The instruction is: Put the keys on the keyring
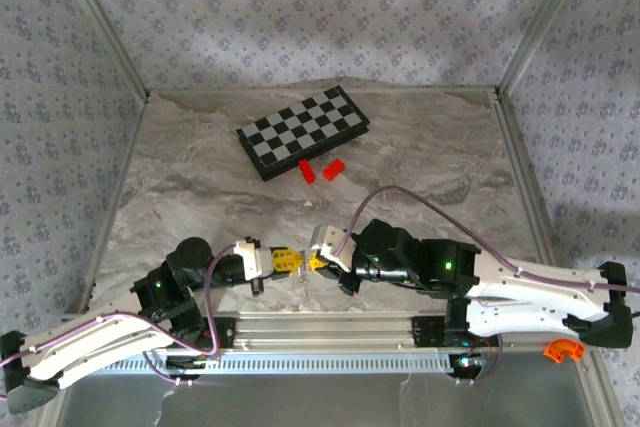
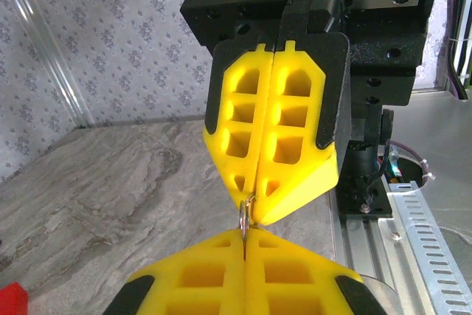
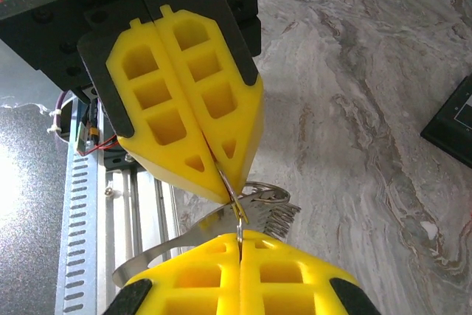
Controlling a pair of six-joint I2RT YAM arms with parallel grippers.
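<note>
While the two arms meet tip to tip high above the near part of the marble table (image 1: 200, 177), left gripper (image 1: 291, 262) and right gripper (image 1: 318, 263) both have their yellow fingers pressed together, no gap between them. Thin metal keyring (image 2: 245, 217) sits between the two tips, held off the table. It looks pinched by both claws, though it is seen edge-on, so the exact hold is hard to confirm. In the right wrist view the keys (image 3: 274, 215) hang silver and toothed just beside the tips, with a flat metal strip trailing toward the rail. Chessboard (image 1: 303, 132) lies far back on the table, two red blocks (image 1: 307, 172) at its near edge, well apart from the grippers.
</note>
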